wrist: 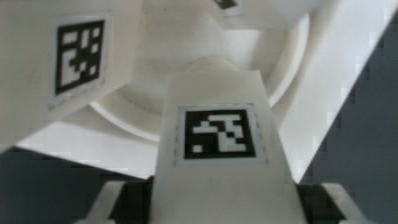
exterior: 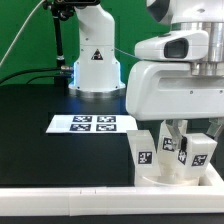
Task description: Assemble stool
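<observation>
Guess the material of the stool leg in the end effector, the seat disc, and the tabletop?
Stool leg: looks like white plastic, smooth matte faces with crisp edges; a printed black-and-white tag sits on it. The end effector is shut on it.
Seat disc: same white, evenly shaded curved rim, likely plastic too.
Tabletop: flat black, low sheen; could be a mat or a coated board, hard to tell.
</observation>
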You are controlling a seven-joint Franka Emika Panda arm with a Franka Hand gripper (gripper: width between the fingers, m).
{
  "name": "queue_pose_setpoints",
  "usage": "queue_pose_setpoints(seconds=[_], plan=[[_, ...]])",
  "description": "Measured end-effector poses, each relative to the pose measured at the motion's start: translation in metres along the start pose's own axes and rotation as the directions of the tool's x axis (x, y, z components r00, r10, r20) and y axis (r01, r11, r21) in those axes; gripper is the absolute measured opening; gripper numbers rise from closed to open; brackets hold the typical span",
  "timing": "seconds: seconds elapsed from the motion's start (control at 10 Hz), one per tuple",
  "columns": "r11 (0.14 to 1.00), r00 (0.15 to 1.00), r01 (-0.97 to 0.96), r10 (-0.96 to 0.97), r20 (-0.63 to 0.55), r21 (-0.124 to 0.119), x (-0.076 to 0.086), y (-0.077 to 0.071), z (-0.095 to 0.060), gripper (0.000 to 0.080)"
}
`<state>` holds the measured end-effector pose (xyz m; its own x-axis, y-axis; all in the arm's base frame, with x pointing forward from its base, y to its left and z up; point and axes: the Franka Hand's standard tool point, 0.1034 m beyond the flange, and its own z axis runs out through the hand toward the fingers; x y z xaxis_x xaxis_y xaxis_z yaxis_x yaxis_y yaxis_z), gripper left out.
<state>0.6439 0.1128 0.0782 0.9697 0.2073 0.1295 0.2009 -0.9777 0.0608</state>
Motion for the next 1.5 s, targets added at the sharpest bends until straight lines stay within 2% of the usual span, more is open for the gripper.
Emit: queue_pose_setpoints(seconds=[0.1, 0.2, 0.4, 0.6, 0.8, 0.9, 1.3, 1.4, 1.5], plan=[[0.998, 0.998, -0.059, 0.059, -0.002, 0.001, 0.0, 0.001, 0.0, 0.0337], [0.976, 0.976, -0.217, 0.217, -0.023, 0.011, 0.003, 0.004, 0.002, 0.0337], [0.874, 0.874, -0.486, 0.486, -0.016, 0.024, 0.003, 0.007, 0.003, 0.0337], [0.651, 0.652, -0.758, 0.758, 0.009, 0.033, 0.001, 0.012, 0.004, 0.0337], [0.445, 0.446, -0.895, 0.894, 0.036, 0.04, -0.003, 0.013, 0.004, 0.0338], [0.374, 0.376, -0.926, 0.925, 0.044, 0.051, -0.005, 0.014, 0.004, 0.0338], [0.186, 0.187, -0.982, 0.981, 0.059, 0.033, -0.007, 0.014, 0.004, 0.0338], [0.07, 0.07, -0.997, 0.995, 0.073, 0.01, -0.008, 0.013, 0.004, 0.0338], [-0.094, -0.096, -0.995, 0.992, 0.087, -0.021, -0.008, 0.012, 0.003, 0.0338]])
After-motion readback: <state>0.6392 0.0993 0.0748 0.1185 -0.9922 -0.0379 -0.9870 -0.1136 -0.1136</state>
